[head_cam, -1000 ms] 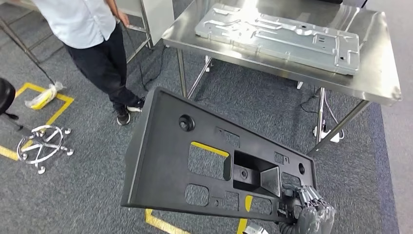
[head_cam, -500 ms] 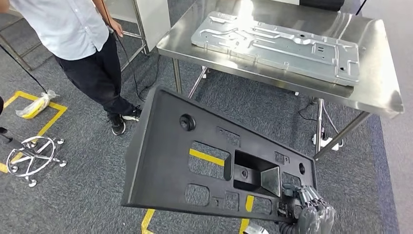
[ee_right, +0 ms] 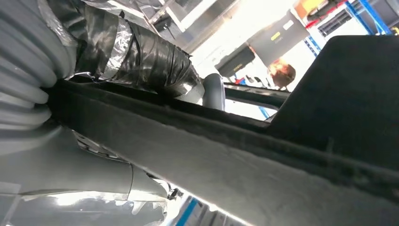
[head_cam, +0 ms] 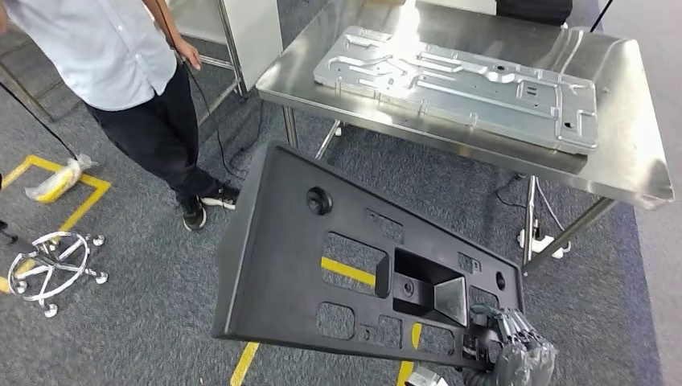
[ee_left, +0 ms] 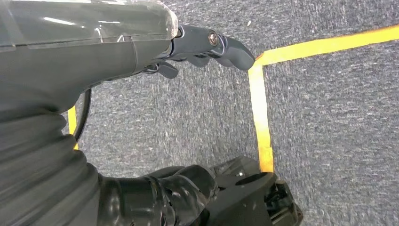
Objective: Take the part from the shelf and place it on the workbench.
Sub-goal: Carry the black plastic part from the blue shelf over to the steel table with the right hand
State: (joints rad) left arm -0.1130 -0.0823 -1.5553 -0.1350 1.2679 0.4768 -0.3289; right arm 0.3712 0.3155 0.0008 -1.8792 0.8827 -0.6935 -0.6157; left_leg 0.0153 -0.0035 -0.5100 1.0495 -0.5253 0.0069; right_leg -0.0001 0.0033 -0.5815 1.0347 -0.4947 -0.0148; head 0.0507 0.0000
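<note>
Right hand (head_cam: 515, 354) sits at the lower right of the frame, fingers clamped on the near corner of the black part (head_cam: 322, 265), and the right wrist view backs that up: the panel's long dark edge runs right through the grasp. The whole panel hangs in the air, tilted, spreading up and left across the middle of the frame, grey carpet and yellow floor tape (head_cam: 347, 270) showing through its cut-outs. Left hand (ee_left: 207, 44) is down by the robot's side over the carpet, holding nothing; its fingers are open.

So this reads as the carry step: the part is in hand but not set down. Beyond it, at the top of the frame, stands the steel counter (head_cam: 635, 161), and a big silver stamped plate (head_cam: 458, 84) already covers most of its top. Bare steel shows along the near edge and the right end. A person (head_cam: 121, 64) stands at upper left, beside the counter's corner.

Next move, by my judgement: close in on the counter, level the panel, lift it over the near rim and lower it clear of that plate's edges.
</note>
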